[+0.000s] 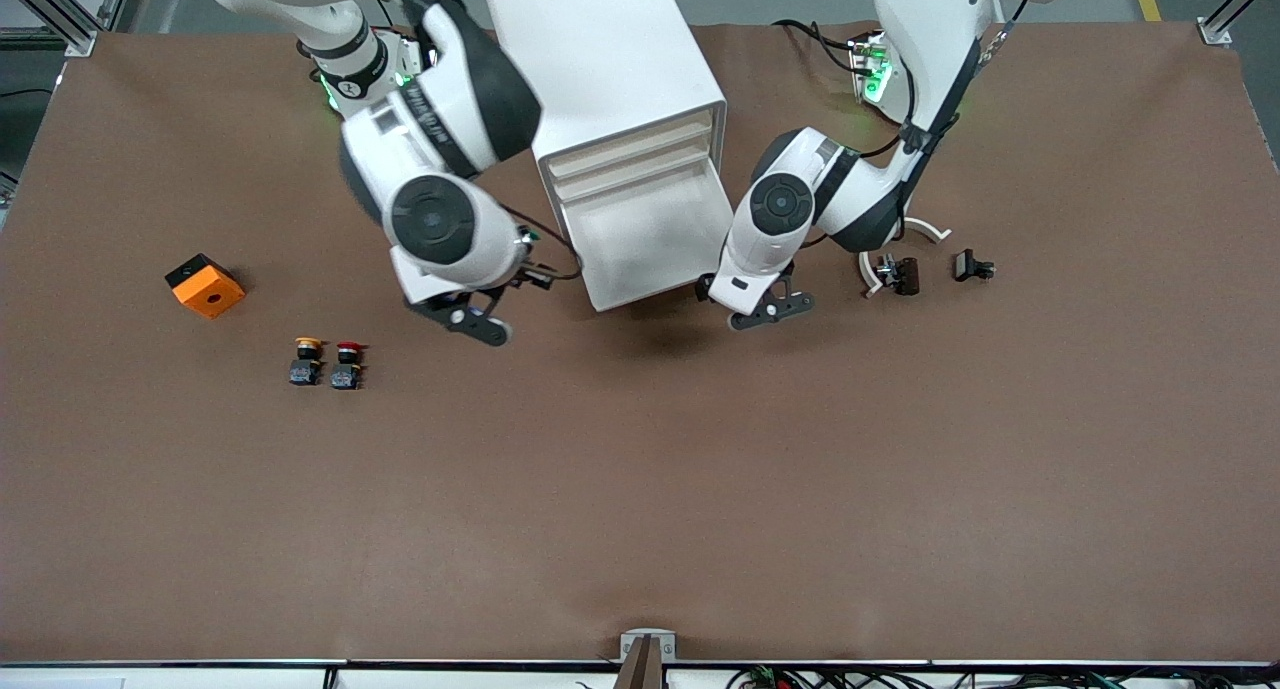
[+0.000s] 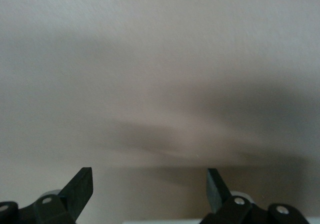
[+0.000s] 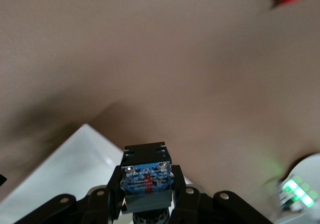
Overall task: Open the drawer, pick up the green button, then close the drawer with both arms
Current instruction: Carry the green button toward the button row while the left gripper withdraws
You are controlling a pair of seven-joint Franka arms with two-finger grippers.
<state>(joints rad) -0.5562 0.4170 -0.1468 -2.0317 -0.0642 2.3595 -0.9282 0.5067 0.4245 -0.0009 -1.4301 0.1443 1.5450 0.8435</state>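
button (image 3: 146, 181): clamped in my right gripper (image 3: 148, 196), dark blue body facing the wrist camera, cap end between the fingers and mostly hidden; cap colour not readable. Long axis runs across the fingers.
right gripper: fingers shut tight on the button body, up in the air over bare table (image 1: 640, 489) just off the drawer's front corner, toward the right arm's end.
left gripper (image 1: 768, 307): fingers spread fully, nothing between them; hangs by the drawer's other front corner, wrist view filled by a blurred pale surface.
drawer (image 1: 650, 239): pulled out of the white cabinet (image 1: 610, 69), front toward the front camera, tray looks bare. It sits between my two grippers.
nearby, right arm's end: yellow-capped button (image 1: 306, 360) and red-capped button (image 1: 347, 364) side by side, nearer the front camera than the drawer; orange block (image 1: 205, 285) further out.
nearby, left arm's end: small black parts (image 1: 900, 274) and a black clip (image 1: 972, 266) near a white curved piece (image 1: 925, 231).
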